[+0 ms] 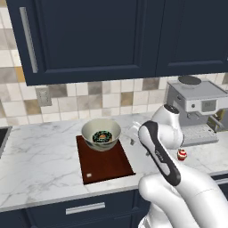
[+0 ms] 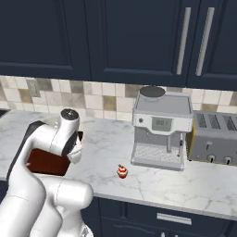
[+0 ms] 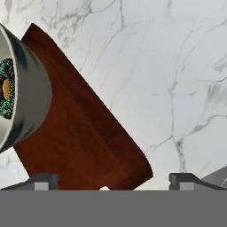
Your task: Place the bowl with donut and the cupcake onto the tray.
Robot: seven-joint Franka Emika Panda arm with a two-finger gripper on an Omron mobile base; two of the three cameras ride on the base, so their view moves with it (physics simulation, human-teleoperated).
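Already the table (image 1: 40,160) carries the tray (image 1: 109,167), and the bowl (image 1: 101,133) sits on the tray's far end with the donut (image 1: 102,136) inside. So the first half looks done. The hand (image 3: 113,179), fingers wide apart and holding nothing, hangs just right of the tray, probably clear of the bowl. Next comes the cupcake (image 1: 181,154), well right of the tray: reach over, close gently on something so small.

No readable text, brand or label anywhere, coffee machine (image 2: 162,132) carries a small display panel (image 2: 162,123) with digits too blurred to make out, tray (image 1: 107,164) bears a small white mark (image 1: 89,175), too small to read
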